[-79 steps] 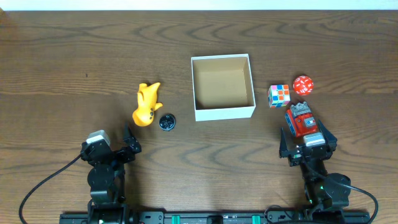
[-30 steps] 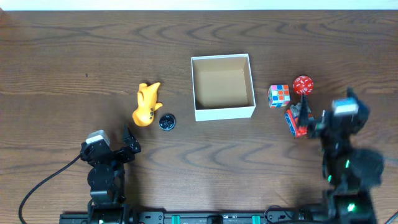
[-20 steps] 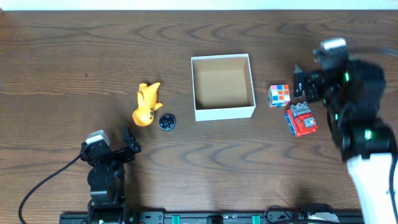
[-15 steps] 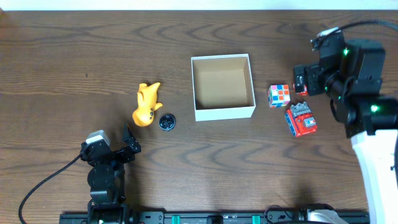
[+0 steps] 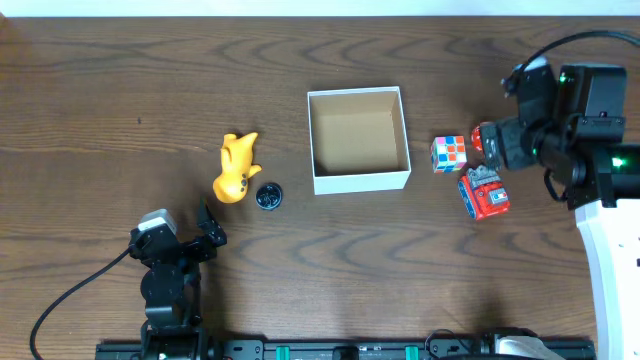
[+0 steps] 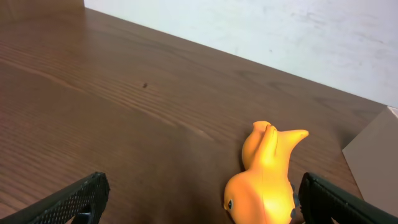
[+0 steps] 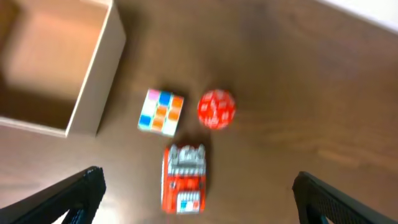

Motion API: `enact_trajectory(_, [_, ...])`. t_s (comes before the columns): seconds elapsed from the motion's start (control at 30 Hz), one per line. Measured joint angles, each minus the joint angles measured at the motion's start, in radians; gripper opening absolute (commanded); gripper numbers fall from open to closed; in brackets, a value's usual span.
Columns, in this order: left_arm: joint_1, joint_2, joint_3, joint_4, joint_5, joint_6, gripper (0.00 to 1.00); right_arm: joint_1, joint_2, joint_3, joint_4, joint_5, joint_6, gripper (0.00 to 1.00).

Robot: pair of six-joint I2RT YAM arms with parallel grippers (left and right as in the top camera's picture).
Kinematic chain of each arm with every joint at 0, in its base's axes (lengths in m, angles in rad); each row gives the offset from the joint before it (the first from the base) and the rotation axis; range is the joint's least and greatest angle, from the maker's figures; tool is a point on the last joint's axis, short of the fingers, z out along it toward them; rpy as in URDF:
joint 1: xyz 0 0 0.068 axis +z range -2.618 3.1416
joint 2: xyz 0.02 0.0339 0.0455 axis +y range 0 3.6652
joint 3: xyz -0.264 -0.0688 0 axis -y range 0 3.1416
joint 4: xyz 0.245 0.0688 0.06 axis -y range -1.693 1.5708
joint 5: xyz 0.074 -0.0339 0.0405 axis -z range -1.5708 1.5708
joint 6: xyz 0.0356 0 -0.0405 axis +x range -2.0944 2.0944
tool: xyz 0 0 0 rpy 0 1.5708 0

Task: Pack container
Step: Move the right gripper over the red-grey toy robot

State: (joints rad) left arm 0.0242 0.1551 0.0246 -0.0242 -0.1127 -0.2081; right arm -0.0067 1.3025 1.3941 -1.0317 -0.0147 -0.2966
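Right, box sits mid-surface, square, open side up, brown floor bare: nothing packed yet.

My right jaws are spread full wide, holding nothing, hanging over the cluster right of the box: colour cube, red ball, red toy. In the right wrist view the red toy lies just about between my fingertips. Its long axis runs across the line between the jaws, so they would close on its long sides. Looks like the natural first pick; the cube and ball are just beyond it, near enough to get nudged. From there the box lies to my left, past the cube.

My left jaws are also wide open and empty, low near the front edge. The yellow toy lies just ahead, its long axis pointing away from me, slightly right. The black disc sits just beside it on the box side.

Right arm is nearer its targets; left arm owns the yellow toy and disc.
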Motion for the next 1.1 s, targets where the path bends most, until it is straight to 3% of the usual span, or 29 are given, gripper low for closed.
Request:
enact_trajectory(0.4, [0.0,0.0,0.0,0.0,0.0,0.0,0.98,-0.003,0.107,0.0,-0.122,0.007,-0.029,0.99])
enact_trajectory(0.8, [0.0,0.0,0.0,0.0,0.0,0.0,0.98,-0.003,0.243,0.0,-0.218,0.008,0.032,0.99])
enact_trajectory(1.1, [0.0,0.0,0.0,0.0,0.0,0.0,0.98,-0.003,0.317,-0.011,-0.192,0.008,0.043,0.99])
